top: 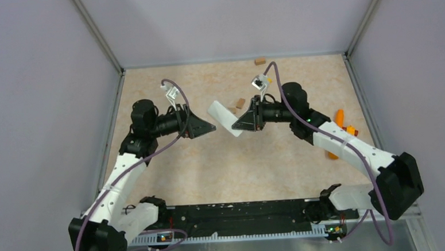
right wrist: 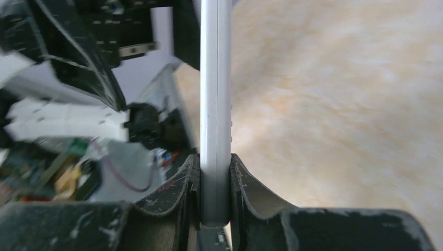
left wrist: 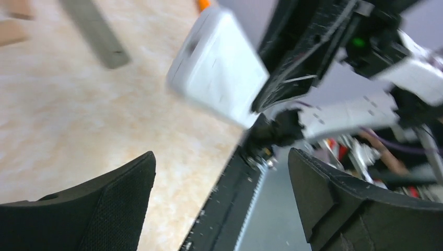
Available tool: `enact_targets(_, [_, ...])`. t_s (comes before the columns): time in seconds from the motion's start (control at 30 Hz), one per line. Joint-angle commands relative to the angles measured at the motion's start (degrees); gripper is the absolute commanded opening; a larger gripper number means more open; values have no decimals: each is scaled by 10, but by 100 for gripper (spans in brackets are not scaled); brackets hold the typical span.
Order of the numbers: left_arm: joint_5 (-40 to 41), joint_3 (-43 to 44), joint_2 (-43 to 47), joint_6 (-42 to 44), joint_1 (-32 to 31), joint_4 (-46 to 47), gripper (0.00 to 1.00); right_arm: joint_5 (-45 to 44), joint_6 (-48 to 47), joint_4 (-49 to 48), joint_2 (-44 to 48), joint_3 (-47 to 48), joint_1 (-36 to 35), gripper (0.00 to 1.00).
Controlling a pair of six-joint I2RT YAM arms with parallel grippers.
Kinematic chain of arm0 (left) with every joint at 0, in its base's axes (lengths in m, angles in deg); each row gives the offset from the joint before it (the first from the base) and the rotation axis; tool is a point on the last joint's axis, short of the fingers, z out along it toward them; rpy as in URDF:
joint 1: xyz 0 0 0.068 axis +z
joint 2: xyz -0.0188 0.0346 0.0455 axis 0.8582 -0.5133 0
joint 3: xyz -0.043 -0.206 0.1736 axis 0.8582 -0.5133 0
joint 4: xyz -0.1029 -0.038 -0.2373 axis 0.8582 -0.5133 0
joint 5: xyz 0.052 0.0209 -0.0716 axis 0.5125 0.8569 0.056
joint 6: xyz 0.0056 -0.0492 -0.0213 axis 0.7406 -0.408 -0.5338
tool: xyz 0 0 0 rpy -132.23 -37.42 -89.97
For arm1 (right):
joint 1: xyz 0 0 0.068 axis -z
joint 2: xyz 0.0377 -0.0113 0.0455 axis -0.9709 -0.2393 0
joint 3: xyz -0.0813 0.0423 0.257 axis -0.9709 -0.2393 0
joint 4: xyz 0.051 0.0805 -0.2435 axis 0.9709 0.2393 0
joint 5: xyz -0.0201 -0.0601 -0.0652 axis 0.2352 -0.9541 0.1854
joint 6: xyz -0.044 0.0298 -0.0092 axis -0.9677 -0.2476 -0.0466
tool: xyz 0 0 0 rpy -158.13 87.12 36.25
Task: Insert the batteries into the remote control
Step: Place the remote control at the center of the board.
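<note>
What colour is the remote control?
White; the remote control shows best in the left wrist view.

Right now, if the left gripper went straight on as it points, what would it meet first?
Most likely the white remote, clamped in the right gripper. The open left gripper faces it across a gap, though its wrist view shows the remote above centre, so it might pass under.
</note>
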Motion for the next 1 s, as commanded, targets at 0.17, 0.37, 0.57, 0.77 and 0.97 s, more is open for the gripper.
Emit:
enact_targets(0.17, [335, 14, 80, 98, 19, -157, 99, -675, -138, 255, 67, -4, 20, 0])
enact_targets(0.37, [377, 13, 102, 111, 19, -182, 99, -917, -183, 273, -28, -9, 49, 0])
enact_targets(0.57, [373, 3, 107, 113, 19, -191, 99, -988, -222, 248, -140, -12, 63, 0])
enact_targets(0.77, [367, 0, 105, 114, 19, -188, 99, -969, -222, 247, -226, 4, 63, 0])
enact_targets(0.97, [366, 7, 102, 113, 20, -195, 99, -937, -198, 264, -270, 20, 63, 0])
